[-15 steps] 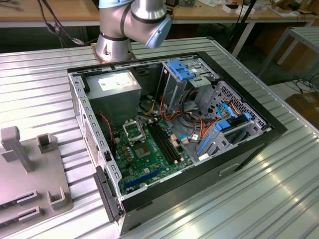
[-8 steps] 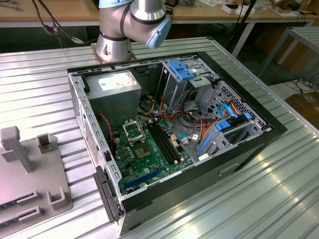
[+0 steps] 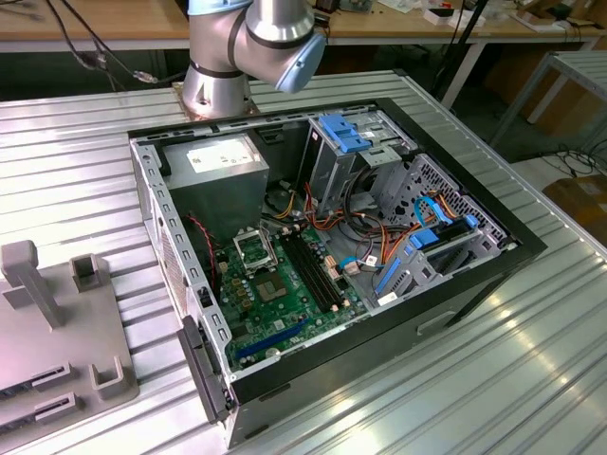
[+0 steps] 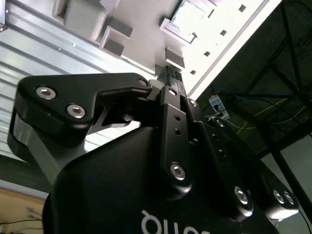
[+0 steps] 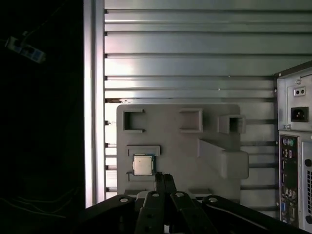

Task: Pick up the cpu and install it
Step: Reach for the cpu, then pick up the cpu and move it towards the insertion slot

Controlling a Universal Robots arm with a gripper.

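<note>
The cpu (image 5: pixel 143 165) is a small silver-grey square chip lying flat in a recessed nest on the grey fixture plate (image 5: pixel 165 126). In the first wrist view my gripper (image 5: pixel 165 178) hangs above the plate's near edge, a short way from the chip and not touching it. Its two thin black fingers (image 5: pixel 160 181) are pressed together with nothing between them. The second wrist view shows the same shut tips of the gripper (image 4: pixel 169 73) from behind. In the exterior view the silver-framed socket (image 3: pixel 254 248) sits on the green motherboard (image 3: pixel 285 308) inside the open computer case.
The open case (image 3: pixel 455 284) stands on a ribbed metal table (image 3: pixel 85 171) and holds a power supply (image 3: pixel 218 166), blue-latched drive cages (image 3: pixel 346 133) and loose cables. The fixture plate (image 3: pixel 57 351) carries raised blocks. The case's rear panel (image 5: pixel 295 146) stands beside the plate. The table edge (image 5: pixel 88 97) borders dark floor.
</note>
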